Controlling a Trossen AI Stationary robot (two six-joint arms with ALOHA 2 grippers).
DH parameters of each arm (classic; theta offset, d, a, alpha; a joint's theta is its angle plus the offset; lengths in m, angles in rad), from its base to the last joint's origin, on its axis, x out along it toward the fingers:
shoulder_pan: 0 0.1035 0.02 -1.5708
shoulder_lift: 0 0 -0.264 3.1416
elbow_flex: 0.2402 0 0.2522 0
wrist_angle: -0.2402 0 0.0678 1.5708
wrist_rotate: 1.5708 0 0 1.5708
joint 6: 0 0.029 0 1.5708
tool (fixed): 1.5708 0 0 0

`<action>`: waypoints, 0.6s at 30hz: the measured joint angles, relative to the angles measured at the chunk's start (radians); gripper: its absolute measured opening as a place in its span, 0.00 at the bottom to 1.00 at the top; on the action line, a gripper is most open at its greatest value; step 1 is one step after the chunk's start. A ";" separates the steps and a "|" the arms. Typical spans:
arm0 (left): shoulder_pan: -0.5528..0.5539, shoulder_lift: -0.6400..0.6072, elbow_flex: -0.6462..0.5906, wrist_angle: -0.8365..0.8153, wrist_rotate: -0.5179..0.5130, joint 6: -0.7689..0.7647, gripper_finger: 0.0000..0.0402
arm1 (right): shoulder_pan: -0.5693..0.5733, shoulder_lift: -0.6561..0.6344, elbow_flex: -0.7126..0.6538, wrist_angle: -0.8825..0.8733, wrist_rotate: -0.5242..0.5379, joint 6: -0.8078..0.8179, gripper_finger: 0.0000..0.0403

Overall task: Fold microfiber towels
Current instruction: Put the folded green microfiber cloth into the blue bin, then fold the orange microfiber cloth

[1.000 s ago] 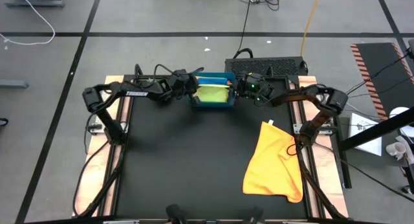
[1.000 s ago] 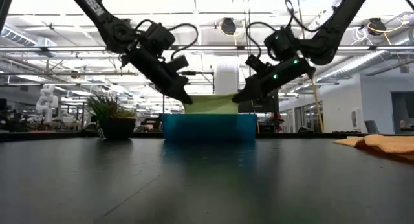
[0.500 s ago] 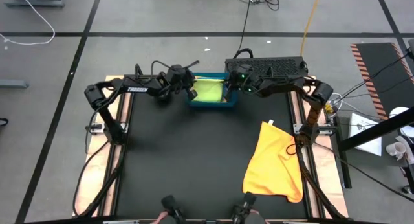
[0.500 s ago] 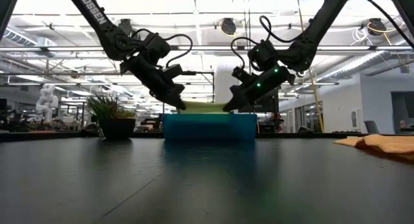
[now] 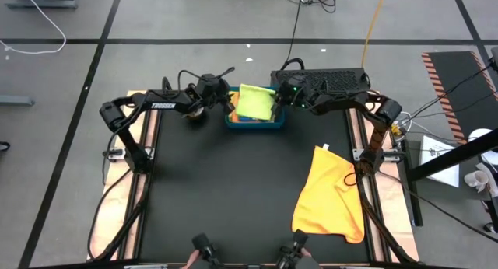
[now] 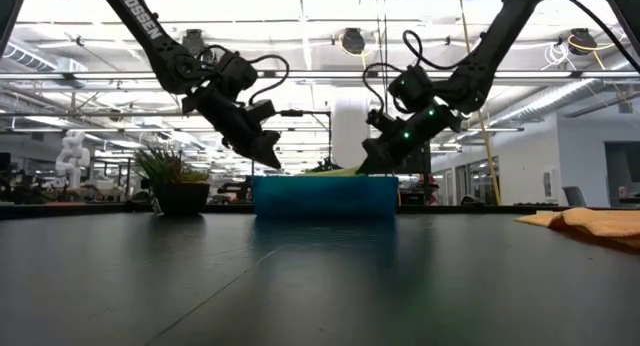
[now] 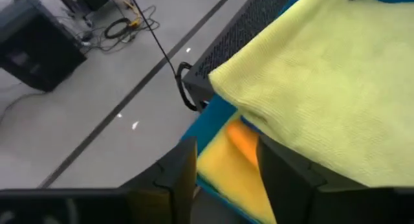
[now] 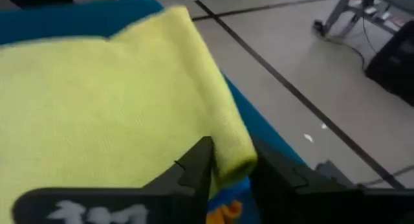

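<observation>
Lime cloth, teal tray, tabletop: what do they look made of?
Lime green towel: soft knit microfibre by its fine looped texture, matte, folded edge rounded. Teal tray: looks like rigid plastic, with straight smooth walls and an even colour. Table: dark, smooth sheet, slightly glossy, since the low view shows a faint reflection of the tray; the material is unclear.

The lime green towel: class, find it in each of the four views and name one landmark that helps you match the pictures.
High view: lime green towel lies folded on the teal tray at the table's far edge, between both arms.
Low view: only a thin strip shows above the tray's front wall.
Left wrist view: fills the upper right.
Right wrist view: fills the left and centre.
Shared landmark: the teal tray.
</observation>
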 joint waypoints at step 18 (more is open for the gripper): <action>-0.261 -0.403 0.003 -0.151 0.041 -0.091 0.38 | 0.102 -0.478 -0.093 -0.319 -0.179 0.011 0.42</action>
